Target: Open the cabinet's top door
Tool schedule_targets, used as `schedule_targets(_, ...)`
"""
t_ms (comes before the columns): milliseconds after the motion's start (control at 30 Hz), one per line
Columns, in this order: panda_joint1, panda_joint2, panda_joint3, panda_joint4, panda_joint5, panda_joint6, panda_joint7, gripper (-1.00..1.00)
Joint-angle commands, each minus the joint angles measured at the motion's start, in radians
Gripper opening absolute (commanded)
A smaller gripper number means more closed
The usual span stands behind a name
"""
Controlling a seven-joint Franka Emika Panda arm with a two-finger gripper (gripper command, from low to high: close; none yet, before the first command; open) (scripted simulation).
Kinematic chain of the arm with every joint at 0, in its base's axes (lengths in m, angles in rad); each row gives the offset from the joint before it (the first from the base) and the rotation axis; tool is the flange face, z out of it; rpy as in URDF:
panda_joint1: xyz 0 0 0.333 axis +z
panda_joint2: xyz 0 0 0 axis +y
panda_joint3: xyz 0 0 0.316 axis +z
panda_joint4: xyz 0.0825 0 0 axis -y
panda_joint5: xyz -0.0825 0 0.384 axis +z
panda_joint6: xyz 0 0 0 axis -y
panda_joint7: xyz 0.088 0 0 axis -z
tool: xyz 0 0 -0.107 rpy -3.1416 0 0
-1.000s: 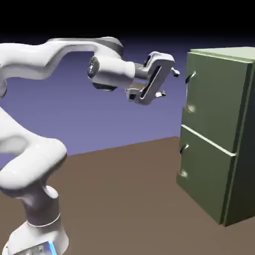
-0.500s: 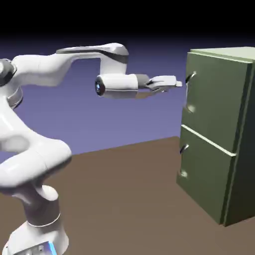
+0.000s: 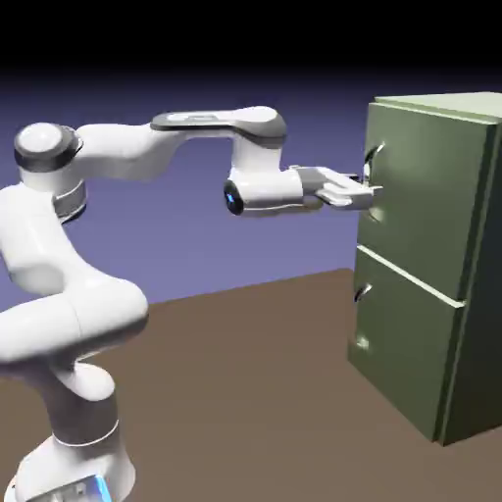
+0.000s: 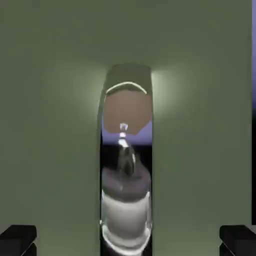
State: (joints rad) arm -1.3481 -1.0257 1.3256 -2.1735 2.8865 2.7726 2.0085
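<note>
Hand view: pincer (image 4: 128, 239) spread wide, fingertips (image 4: 18, 238) either side of the top door's (image 4: 55, 125) shiny handle (image 4: 126, 160); exterior view: pincer (image 3: 365, 194) at the cabinet (image 3: 431, 265) front, door shut.

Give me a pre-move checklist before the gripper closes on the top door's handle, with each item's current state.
1. Gripper is at the height of the top door, not the lower door: ok.
2. Handle is centred between the fingertips in the hand view: ok.
3. Fingers are spread wide enough to straddle the handle: ok; each sits well off to a side.
4. Fingers have reached deep enough around the handle: cannot tell; in the exterior view the tips overlap the handle area, but depth is unclear.
5. Top door is shut, flush with the cabinet: ok.
6. Handle is not yet gripped: ok.
</note>
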Motion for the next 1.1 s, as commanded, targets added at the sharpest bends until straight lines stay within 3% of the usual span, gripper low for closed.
schedule_targets(0, 0.034, 0.034, -0.021, -0.029, 0.002, -0.026, -0.043, -1.0)
schedule_targets(433, 0.484, 0.44, -0.382, -0.19, 0.011, -0.122, -0.54, -1.0)
schedule_targets(1067, 1.172, 0.628, -1.034, -0.219, 0.07, -0.088, -0.942, -1.0)
